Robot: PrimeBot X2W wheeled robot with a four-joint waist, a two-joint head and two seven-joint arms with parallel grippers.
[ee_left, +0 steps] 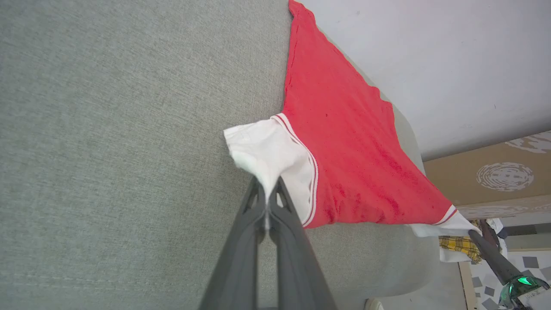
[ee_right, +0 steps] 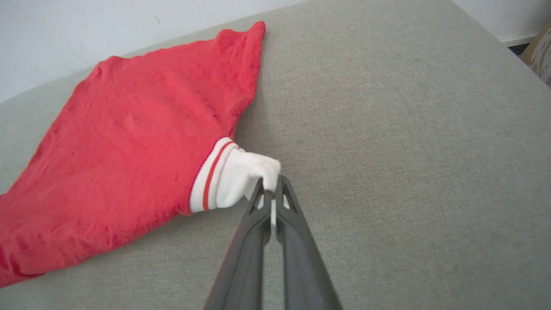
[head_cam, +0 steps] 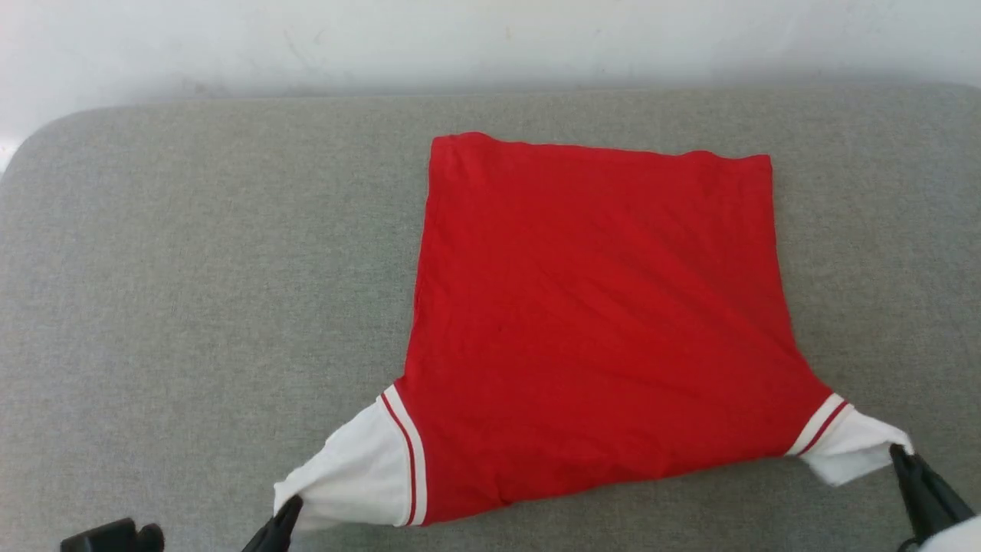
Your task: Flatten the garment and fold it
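Head view: a red jersey T-shirt (head_cam: 590,322) is spread on a grey cushion (head_cam: 191,268), its white sleeve ends clamped at seven and four o'clock by the left gripper (head_cam: 290,507) and right gripper (head_cam: 898,455); light, limp cloth, judged best held at edges.

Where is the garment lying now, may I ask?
Head view: the garment lies right of centre on the grey cushion, sleeves pinched by the left gripper and right gripper.
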